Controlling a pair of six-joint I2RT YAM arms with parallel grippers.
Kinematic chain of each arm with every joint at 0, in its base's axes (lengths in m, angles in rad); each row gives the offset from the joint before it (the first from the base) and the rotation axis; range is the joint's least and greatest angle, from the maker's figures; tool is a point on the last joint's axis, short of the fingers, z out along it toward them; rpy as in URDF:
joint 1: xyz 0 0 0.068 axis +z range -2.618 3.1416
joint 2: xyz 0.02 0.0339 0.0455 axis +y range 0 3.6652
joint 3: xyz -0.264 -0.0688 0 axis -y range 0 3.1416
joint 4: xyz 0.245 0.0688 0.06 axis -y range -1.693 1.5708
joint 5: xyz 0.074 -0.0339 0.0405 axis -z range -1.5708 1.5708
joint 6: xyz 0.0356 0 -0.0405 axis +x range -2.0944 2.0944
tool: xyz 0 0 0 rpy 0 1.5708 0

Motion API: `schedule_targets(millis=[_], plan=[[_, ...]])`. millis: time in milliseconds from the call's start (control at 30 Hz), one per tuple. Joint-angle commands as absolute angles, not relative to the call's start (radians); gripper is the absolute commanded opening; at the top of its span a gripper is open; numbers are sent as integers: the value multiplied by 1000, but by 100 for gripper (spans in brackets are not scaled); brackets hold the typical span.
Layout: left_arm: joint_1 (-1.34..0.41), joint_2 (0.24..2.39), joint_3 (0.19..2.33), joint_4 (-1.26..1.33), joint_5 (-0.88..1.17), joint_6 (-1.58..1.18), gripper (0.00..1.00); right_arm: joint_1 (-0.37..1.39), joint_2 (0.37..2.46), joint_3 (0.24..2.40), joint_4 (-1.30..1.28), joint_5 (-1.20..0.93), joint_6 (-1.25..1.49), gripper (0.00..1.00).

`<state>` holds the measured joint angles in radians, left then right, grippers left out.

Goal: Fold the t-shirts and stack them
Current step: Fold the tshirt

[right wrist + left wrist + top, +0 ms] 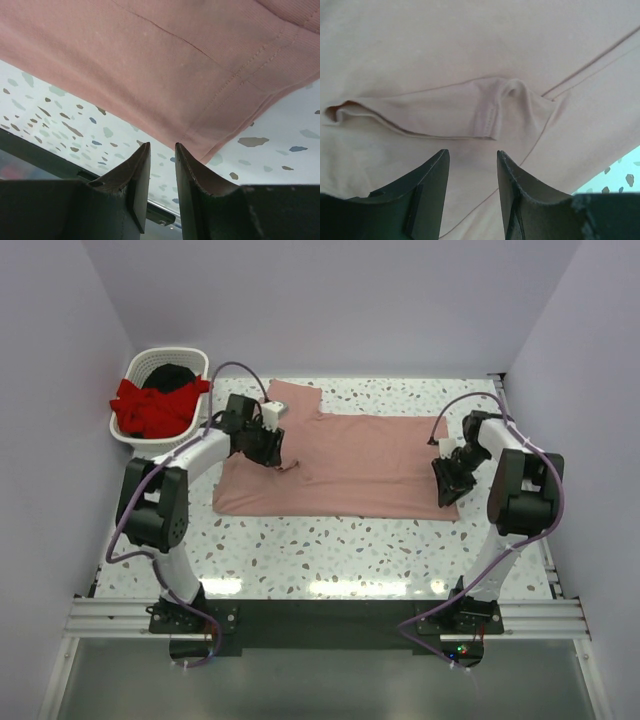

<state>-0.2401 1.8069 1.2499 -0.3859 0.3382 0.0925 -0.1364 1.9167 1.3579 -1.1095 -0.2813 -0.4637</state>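
Top external: pink t-shirt (350, 465), red t-shirt (150, 408), black t-shirt (172, 375); left pincer (285, 467), right pincer (447, 493) both ajar, empty

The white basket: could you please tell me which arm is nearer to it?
Left. The left arm is over the pink shirt's sleeve end, just right of the basket; the right arm has its jaws at the shirt's opposite end, across the table.
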Motion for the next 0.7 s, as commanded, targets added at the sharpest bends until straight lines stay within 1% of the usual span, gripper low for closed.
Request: schedule_targets(millis=[0, 100, 233, 300, 333, 367, 433, 467, 500, 567, 667], plan=[[-294, 1845, 1293, -428, 278, 144, 48, -130, 1873, 1393, -1109, -298, -449, 30], [-308, 1888, 1321, -457, 235, 147, 47, -130, 1873, 1391, -1109, -293, -451, 30], [-325, 1931, 1359, -480, 206, 158, 48, -130, 1882, 1391, -1104, -295, -449, 30], [-334, 1937, 1382, -473, 193, 166, 44, -130, 1888, 1391, -1100, -295, -448, 30], [-336, 1948, 1391, -469, 190, 169, 41, -130, 1890, 1391, -1100, -293, -446, 30], [-339, 1956, 1422, -472, 184, 175, 30, -130, 1893, 1391, -1098, -293, -446, 30], [-339, 1980, 1475, -472, 169, 179, 19, -130, 1899, 1388, -1094, -288, -446, 30], [-341, 1989, 1495, -476, 170, 184, 10, -130, 1899, 1385, -1091, -287, -446, 30], [-342, 1999, 1517, -476, 173, 187, 6, -130, 1901, 1379, -1089, -285, -446, 29], [-345, 2035, 1581, -482, 181, 195, 0, -130, 1902, 1378, -1088, -281, -448, 29], [-350, 2084, 1655, -482, 186, 199, 0, -130, 1901, 1374, -1086, -278, -448, 29]])
